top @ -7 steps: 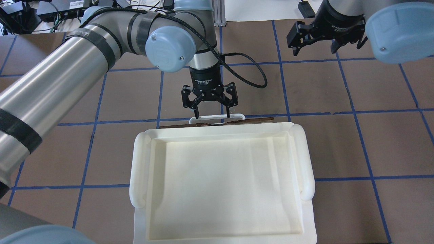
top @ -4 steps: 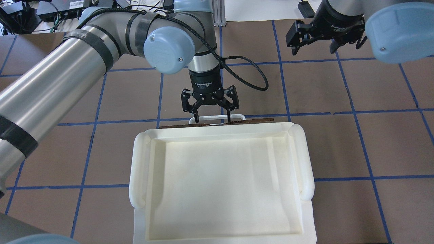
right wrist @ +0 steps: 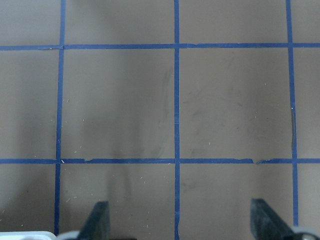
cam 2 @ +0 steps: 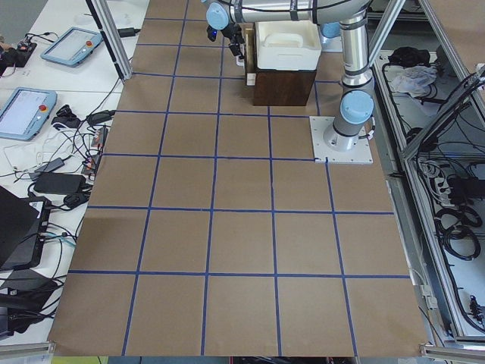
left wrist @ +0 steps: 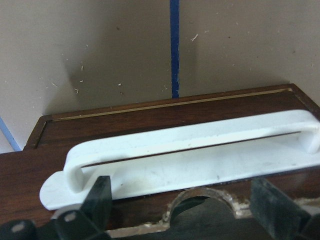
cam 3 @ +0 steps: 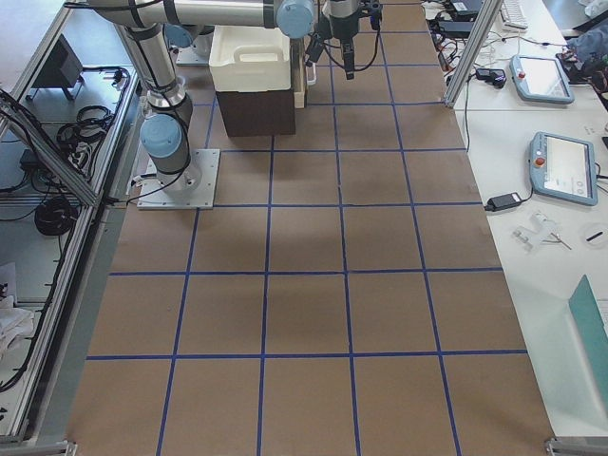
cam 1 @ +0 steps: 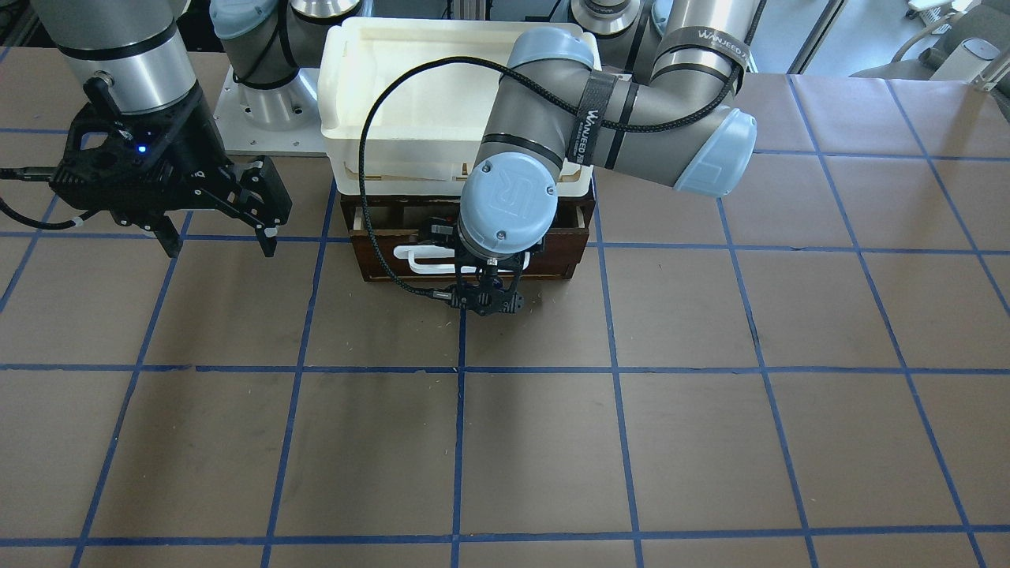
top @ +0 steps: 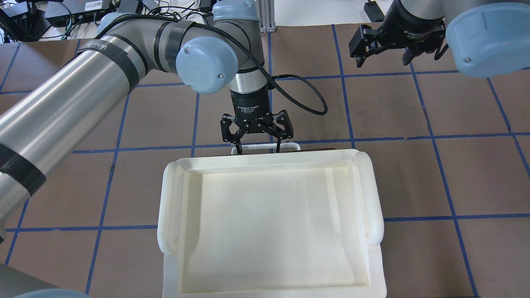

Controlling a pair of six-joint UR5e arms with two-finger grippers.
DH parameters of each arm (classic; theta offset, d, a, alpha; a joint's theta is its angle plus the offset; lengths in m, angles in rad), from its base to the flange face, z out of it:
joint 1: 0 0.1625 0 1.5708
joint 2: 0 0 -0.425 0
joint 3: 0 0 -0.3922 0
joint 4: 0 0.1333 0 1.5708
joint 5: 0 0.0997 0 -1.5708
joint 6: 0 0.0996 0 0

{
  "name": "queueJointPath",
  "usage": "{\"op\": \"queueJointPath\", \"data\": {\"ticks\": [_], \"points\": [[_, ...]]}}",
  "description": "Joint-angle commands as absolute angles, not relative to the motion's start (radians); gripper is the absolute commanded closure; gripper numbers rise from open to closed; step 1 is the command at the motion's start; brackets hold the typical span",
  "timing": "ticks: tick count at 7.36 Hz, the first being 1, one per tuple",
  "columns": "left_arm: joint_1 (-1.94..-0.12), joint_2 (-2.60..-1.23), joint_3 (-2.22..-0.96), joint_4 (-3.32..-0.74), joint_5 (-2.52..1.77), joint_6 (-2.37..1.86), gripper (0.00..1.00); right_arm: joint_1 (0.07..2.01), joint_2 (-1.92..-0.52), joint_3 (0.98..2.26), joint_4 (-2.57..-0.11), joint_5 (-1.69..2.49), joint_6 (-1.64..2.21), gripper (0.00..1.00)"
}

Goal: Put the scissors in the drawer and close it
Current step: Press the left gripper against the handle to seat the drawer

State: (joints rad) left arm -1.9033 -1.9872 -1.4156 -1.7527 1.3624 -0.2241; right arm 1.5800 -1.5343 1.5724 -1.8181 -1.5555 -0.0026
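The dark brown drawer [cam 1: 552, 254] shows its front with the white bar handle [cam 1: 417, 257] under the white tray. In the overhead view only a thin brown strip of the drawer [top: 319, 149] and the handle [top: 265, 146] stick out past the tray. My left gripper [top: 258, 150] is open, its fingertips down at the handle, one near each end. The left wrist view shows the handle [left wrist: 190, 150] close against the fingers [left wrist: 98, 199]. My right gripper [top: 383, 62] is open and empty, over bare table at the far right. The scissors are out of view.
A large white plastic tray [top: 172, 215] sits on top of the drawer's cabinet and hides the inside. The brown table is marked with blue tape lines [right wrist: 176, 100]. The left arm's black cable [cam 1: 371, 197] loops in front of the cabinet.
My left gripper has moved toward the tray with its fingers on the handle. The drawer has slid in, and less of its brown strip shows. The right arm has not moved.
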Motion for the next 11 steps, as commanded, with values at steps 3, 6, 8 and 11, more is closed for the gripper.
{"op": "queueJointPath", "data": {"ticks": [3, 6, 8, 11], "points": [[-1.893, -1.973, -1.397, -1.77, 1.359, -0.229, 0.0, 1.58, -1.542, 1.572, -1.835, -1.571, 0.005, 0.0], [-1.878, -1.988, -1.388, -1.705, 1.368, -0.224, 0.0, 1.58, -1.537, 1.572, -1.835, -1.571, 0.005, 0.0], [-1.873, -2.029, -1.388, -1.556, 1.368, -0.229, 0.0, 1.58, -1.534, 1.572, -1.841, -1.572, 0.003, 0.0], [-1.879, -2.049, -1.413, -1.531, 1.376, -0.229, 0.0, 1.58, -1.534, 1.572, -1.848, -1.574, 0.005, 0.0]]}}
